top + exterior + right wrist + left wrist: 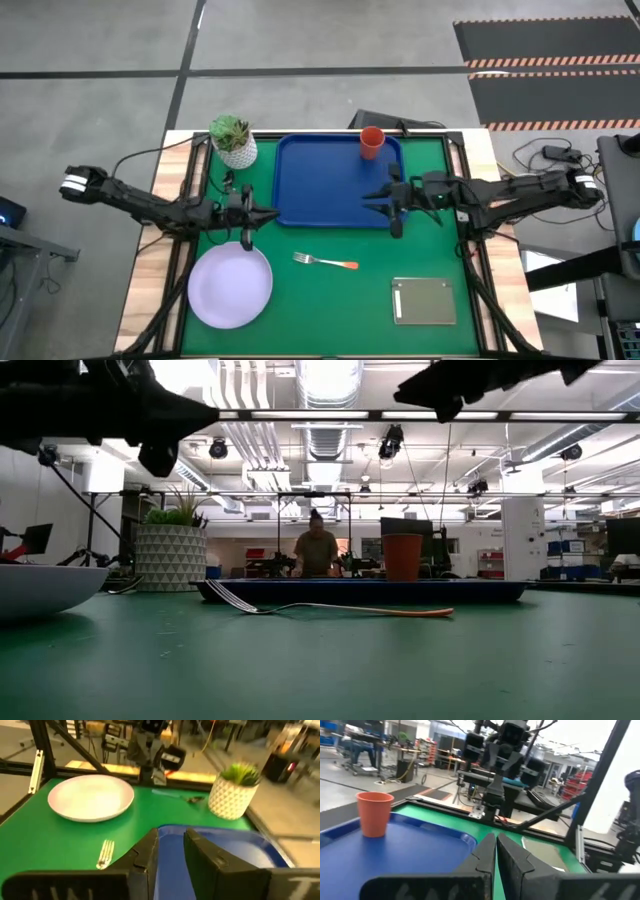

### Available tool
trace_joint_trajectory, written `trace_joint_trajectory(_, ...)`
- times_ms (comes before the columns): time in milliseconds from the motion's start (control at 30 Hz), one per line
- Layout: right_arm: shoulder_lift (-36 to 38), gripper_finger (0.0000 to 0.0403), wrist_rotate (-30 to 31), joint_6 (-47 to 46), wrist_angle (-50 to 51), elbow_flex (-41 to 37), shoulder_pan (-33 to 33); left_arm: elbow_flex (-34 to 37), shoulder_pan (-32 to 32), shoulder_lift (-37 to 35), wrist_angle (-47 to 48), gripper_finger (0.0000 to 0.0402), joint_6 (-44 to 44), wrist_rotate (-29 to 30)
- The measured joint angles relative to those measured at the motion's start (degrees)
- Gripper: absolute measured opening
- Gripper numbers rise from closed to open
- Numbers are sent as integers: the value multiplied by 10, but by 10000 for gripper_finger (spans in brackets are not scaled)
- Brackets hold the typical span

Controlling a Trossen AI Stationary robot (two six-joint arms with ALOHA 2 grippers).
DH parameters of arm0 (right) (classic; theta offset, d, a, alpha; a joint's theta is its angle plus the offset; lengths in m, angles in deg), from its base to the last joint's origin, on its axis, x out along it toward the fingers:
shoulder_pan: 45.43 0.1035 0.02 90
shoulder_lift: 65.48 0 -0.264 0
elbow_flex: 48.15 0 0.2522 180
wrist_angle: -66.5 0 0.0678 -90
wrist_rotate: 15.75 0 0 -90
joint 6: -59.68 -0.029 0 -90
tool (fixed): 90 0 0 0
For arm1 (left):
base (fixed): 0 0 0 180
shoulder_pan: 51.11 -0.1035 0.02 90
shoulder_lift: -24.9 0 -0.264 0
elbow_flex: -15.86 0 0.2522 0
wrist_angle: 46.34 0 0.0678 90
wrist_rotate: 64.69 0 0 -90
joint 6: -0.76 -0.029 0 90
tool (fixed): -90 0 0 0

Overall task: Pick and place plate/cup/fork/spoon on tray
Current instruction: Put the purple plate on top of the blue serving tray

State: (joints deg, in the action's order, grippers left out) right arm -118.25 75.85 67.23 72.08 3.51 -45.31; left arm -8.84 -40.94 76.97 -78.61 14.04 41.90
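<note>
The blue tray [330, 185] lies at the far middle of the green mat. The orange-red cup [371, 142] stands upright in the tray's far right corner. The lavender plate [230, 286] rests on the mat at the near left. The fork [325, 262] lies flat on the mat near the tray's near rim, tines toward the left. A slim pale spoon [175, 796] lies on the mat beside the plant pot. My left gripper [270, 215] is shut and empty by the tray's near left corner. My right gripper [372, 198] is open and empty over the tray's right part.
A white pot with a green plant [233, 142] stands at the tray's far left corner. A grey flat slab [424, 301] lies at the near right. Black frame bars run along the table's edges. A person [317, 550] shows in the room beyond the table.
</note>
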Motion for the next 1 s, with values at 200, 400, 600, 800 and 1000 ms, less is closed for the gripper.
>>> trace_joint_trajectory(200,82,63,0,47,-52,-94,-14,-40,11,57,0,0,0,1)
trace_joint_trajectory(400,178,56,-4,88,-63,-150,-16,-90,11,117,-3,0,1,2)
trace_joint_trajectory(600,267,56,-5,130,-77,-181,-16,-138,11,175,-3,0,-6,2)
trace_joint_trajectory(800,339,56,-31,171,-80,-182,-17,-175,8,217,-1,0,-17,3)
trace_joint_trajectory(1000,374,52,-76,192,-85,-188,-16,-206,8,235,-3,0,-16,3)
